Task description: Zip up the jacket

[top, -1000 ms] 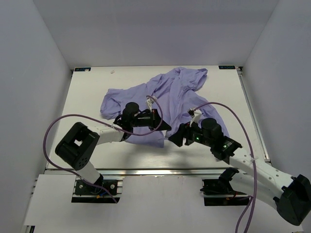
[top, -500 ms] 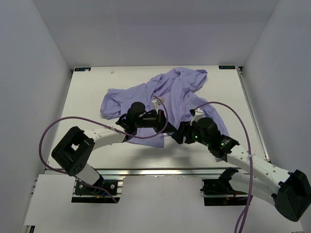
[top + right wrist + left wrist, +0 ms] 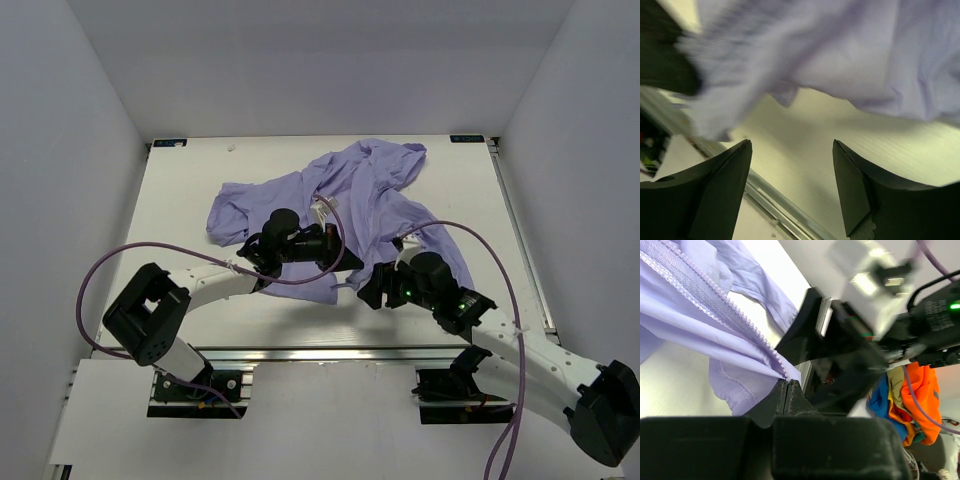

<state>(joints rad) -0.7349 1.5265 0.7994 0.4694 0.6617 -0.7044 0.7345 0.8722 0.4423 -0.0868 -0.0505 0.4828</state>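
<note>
The thin lavender-purple fabric jacket (image 3: 385, 195) lies crumpled on the white table (image 3: 180, 210), bunched from the centre toward the far right corner, one sleeve out to the left. At its near hem the left gripper (image 3: 787, 386) has its black fingers pinched tight together on the cloth, right where the row of zip teeth (image 3: 705, 290) ends; fabric fans out from the tips. Just beside it on the right, near the table's front edge, the right gripper (image 3: 791, 152) has its fingers spread wide, bare table between them, gripping nothing. Jacket fabric crosses the top of the right wrist view, blurred, so can't tell whether those tips touch cloth. Both arms reach in from the near edge, heads close together.
</note>
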